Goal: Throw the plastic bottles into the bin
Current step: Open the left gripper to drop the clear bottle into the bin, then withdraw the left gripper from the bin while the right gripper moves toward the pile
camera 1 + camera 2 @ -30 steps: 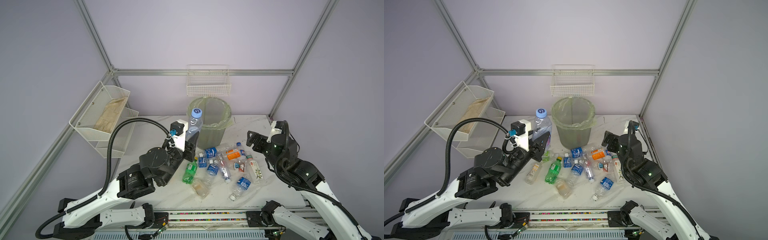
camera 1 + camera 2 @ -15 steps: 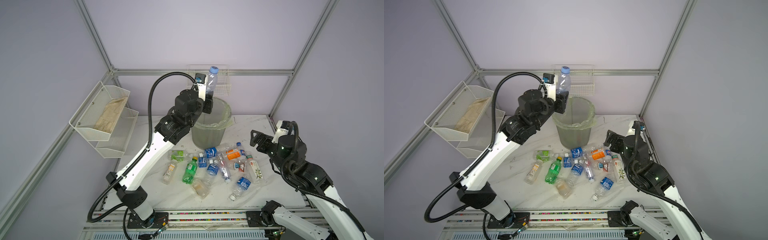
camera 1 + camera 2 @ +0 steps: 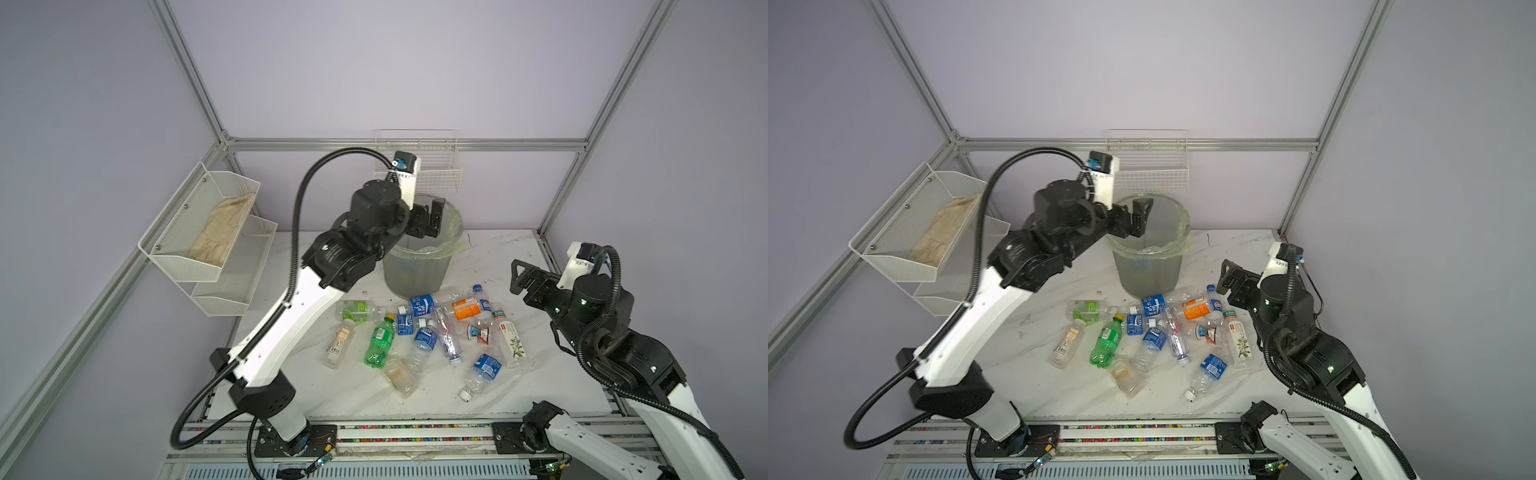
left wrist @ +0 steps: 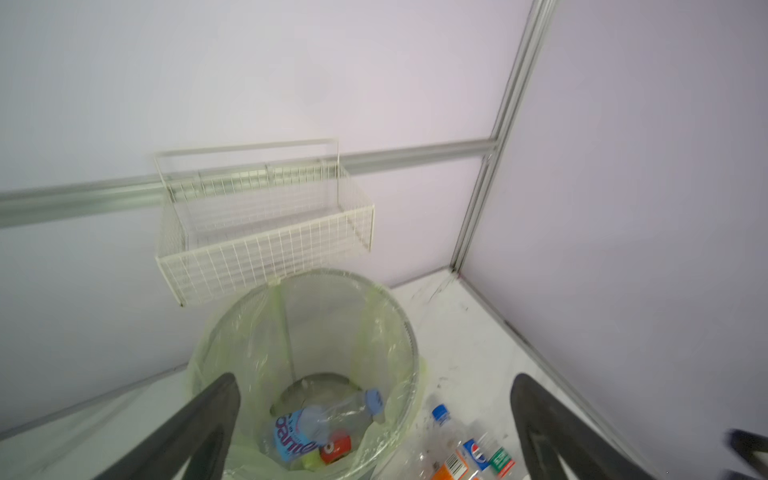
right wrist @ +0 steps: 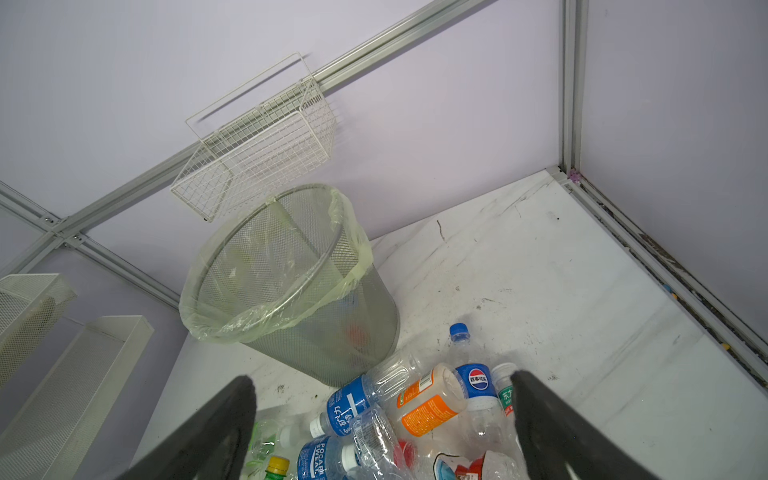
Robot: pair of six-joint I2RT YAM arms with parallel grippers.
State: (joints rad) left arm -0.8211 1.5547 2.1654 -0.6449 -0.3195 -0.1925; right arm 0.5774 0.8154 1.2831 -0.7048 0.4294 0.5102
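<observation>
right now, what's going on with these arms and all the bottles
The left gripper hangs open and empty over the bin, where a blue-labelled bottle lies at the bottom. The right gripper, also open and empty, is raised beside the pile of bottles waiting on the table.

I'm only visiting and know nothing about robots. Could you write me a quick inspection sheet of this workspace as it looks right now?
Surface: white marbled table with dark scuff marks.
Job's things: over a dozen plastic bottles lie heaped in front of the bin, among them a green soda bottle; a blue-labelled bottle lies inside the bin.
Clutter: tan cloth-like thing in the mesh shelf's upper tier.
Grippers: left gripper open, empty, over the bin's mouth; right gripper open, empty, right of the heap.
Cables: black ribbed hose arcs over the left arm; second hose on the right arm.
Surroundings: white wire basket on the back rail; lilac walls.
</observation>
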